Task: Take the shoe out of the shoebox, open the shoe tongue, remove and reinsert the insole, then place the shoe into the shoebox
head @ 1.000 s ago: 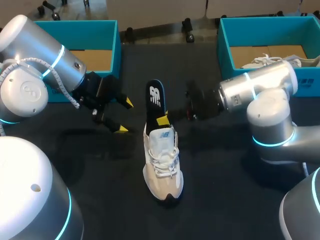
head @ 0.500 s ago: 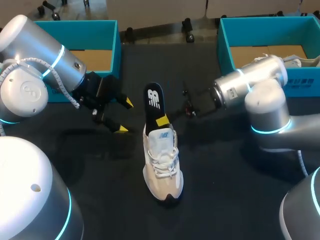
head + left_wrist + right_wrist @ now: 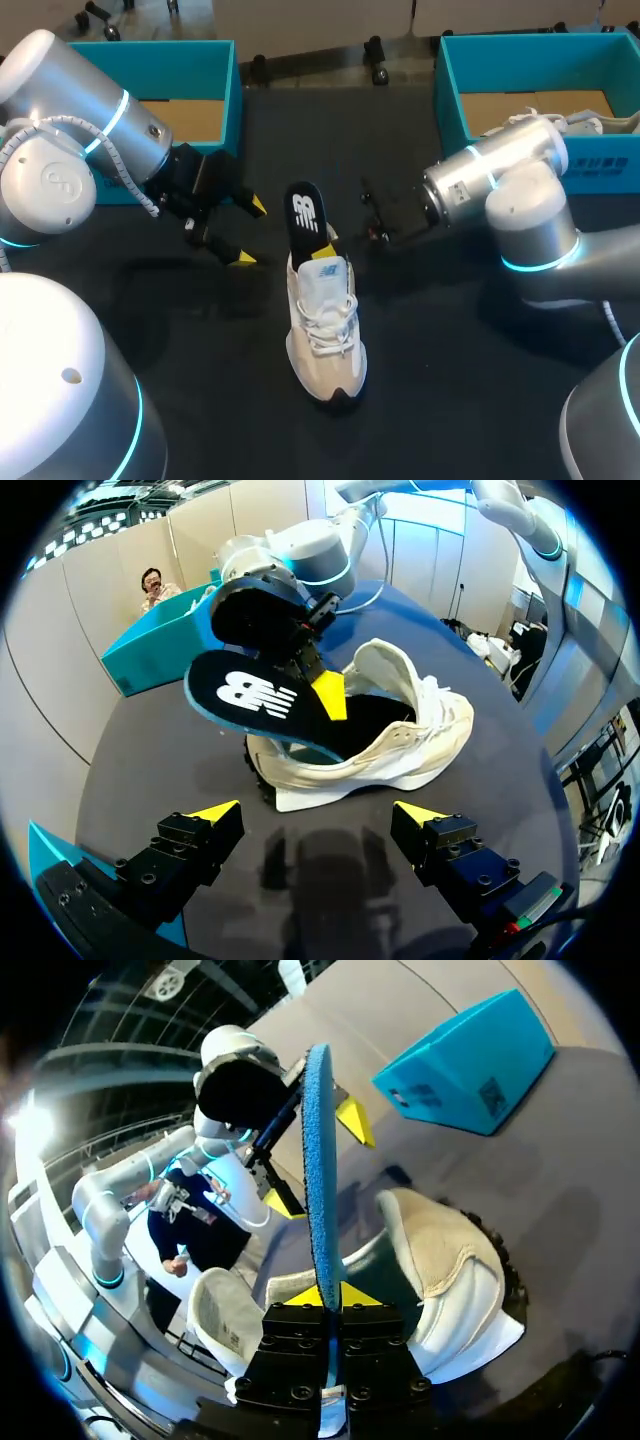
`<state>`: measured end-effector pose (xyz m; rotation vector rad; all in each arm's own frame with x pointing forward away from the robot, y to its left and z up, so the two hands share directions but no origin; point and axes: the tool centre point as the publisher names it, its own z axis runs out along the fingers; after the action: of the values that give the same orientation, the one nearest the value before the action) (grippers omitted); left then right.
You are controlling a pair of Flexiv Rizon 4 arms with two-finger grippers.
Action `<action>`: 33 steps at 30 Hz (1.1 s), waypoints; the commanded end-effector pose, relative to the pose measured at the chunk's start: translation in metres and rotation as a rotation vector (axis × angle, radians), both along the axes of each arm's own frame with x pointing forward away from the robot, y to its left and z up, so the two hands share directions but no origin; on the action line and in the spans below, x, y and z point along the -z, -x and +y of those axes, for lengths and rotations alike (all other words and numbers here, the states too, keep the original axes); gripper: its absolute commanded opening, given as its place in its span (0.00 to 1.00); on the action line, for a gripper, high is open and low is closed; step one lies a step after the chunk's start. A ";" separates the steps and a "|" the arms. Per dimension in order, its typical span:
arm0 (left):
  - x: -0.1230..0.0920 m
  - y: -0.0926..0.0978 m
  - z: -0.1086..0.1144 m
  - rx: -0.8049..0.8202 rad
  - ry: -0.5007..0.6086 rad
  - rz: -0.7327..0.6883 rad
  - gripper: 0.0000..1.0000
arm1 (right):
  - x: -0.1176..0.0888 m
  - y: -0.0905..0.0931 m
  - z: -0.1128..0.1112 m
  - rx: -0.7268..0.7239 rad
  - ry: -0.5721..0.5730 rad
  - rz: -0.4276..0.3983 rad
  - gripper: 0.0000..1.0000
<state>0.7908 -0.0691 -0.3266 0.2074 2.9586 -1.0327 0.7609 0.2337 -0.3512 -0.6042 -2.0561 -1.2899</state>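
Pinching insole (image 3: pixel 305 212), one end in shoe (image 3: pixel 325 320): right pincer (image 3: pixel 328 1300) closed on it | left pincer (image 3: pixel 250 233) spread wide, near shoe

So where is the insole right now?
In the head view, at mid-table, the insole sticks up out of the opening of the shoe, pinched by the right gripper.

Bright, even overhead light. Soft shadows on matte black tabletop (image 3: pixel 430 400) below left gripper (image 3: pixel 250 232) & beside cream mesh sneaker (image 3: pixel 325 320). Blue-edged foam insole (image 3: pixel 320 1160) pinched in right gripper (image 3: pixel 330 1300): edge evenly lit.
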 end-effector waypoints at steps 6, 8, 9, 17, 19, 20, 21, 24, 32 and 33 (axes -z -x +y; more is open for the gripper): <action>0.000 0.000 -0.001 -0.001 -0.005 0.000 1.00 | 0.004 0.020 0.005 0.068 0.038 -0.018 0.00; 0.000 0.000 -0.001 -0.001 -0.005 0.000 1.00 | 0.000 0.018 0.003 0.076 0.047 -0.034 0.09; 0.000 0.000 -0.001 -0.001 -0.005 0.000 1.00 | -0.002 0.017 0.002 0.081 0.053 -0.044 0.13; 0.000 0.000 -0.001 -0.001 -0.005 0.000 1.00 | -0.015 0.000 -0.002 0.078 0.068 -0.094 0.30; 0.000 0.000 -0.001 -0.001 -0.005 0.000 1.00 | -0.016 -0.004 -0.002 0.074 0.067 -0.102 0.30; 0.000 0.000 -0.001 -0.001 -0.005 0.000 1.00 | -0.016 -0.006 -0.002 0.071 0.067 -0.106 0.28; 0.000 0.000 -0.001 -0.001 -0.005 0.000 1.00 | -0.016 -0.008 -0.001 0.068 0.067 -0.108 0.27; 0.000 0.000 -0.001 -0.001 -0.005 0.000 1.00 | -0.014 -0.013 0.001 0.053 0.059 -0.105 0.24; 0.000 0.000 -0.001 -0.001 -0.005 0.000 1.00 | -0.007 -0.014 0.005 0.034 0.048 -0.082 0.00; 0.000 0.000 -0.001 -0.001 -0.005 0.000 1.00 | -0.006 -0.012 0.004 0.034 0.047 -0.078 0.00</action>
<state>0.7908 -0.0691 -0.3266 0.2073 2.9586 -1.0327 0.7724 0.2338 -0.3410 -0.6224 -2.1573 -1.3097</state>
